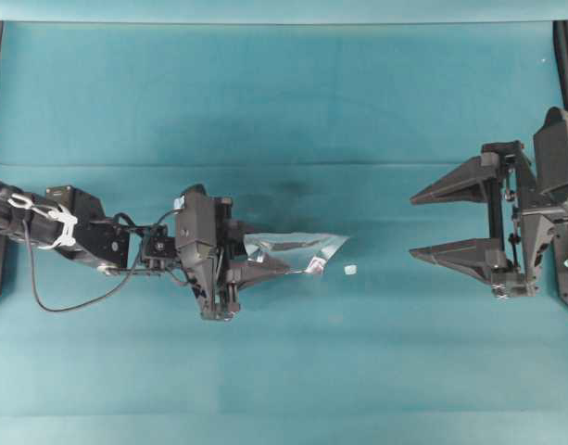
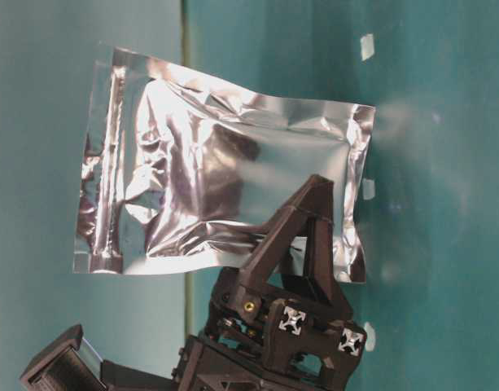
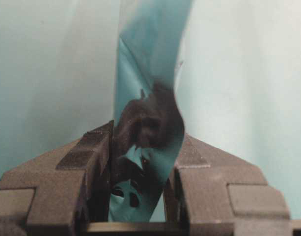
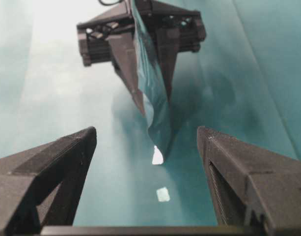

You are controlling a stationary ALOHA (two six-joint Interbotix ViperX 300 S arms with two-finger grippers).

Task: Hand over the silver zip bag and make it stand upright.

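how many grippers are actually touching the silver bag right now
1. The left gripper is shut on the silver zip bag, holding it off the table. The right gripper stands open, well apart from the bag.

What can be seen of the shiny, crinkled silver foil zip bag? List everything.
The shiny, crinkled silver foil zip bag is a roughly rectangular pouch with flat sealed edges, a seam strip near one end and a darker centre panel. Its mirror-like skin reflects the teal table. The black left gripper pinches one edge between both fingers, holding the bag on edge and pointing towards the open right gripper, which does not touch it. From overhead it appears thin and edge-on.
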